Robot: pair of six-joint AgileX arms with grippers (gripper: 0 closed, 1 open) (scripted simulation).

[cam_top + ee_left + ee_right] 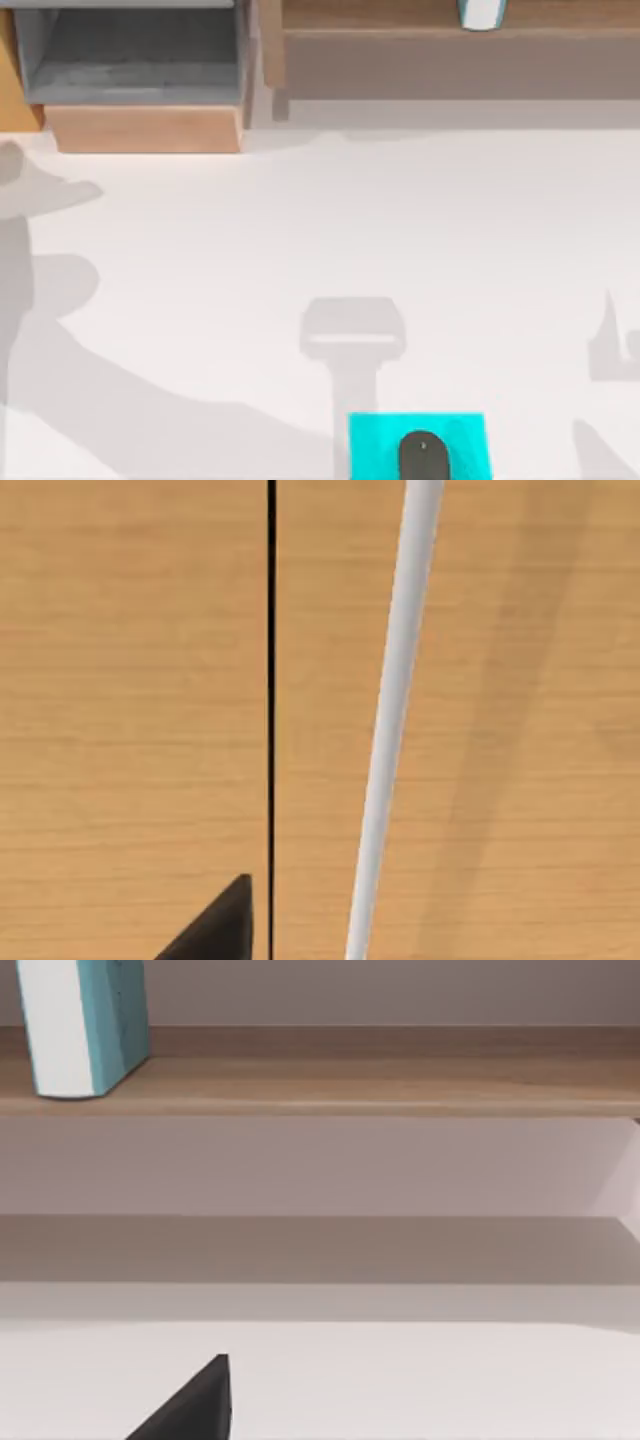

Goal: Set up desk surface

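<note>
One mouse [423,458] on cyan pad [372,440], desk surface [300,230].

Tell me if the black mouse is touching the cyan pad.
Touching: the top view shows the mouse lying on the pad, cyan showing on both its sides.

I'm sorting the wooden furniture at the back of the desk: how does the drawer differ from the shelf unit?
The drawer sits at the top view's left, pulled open, showing a grey inside; the shelf unit spans the right and is much wider. The drawer looks bare inside, while the shelf unit carries a white-and-teal object on its board. Both are light-brown wood at the far edge of the white desk surface.
</note>
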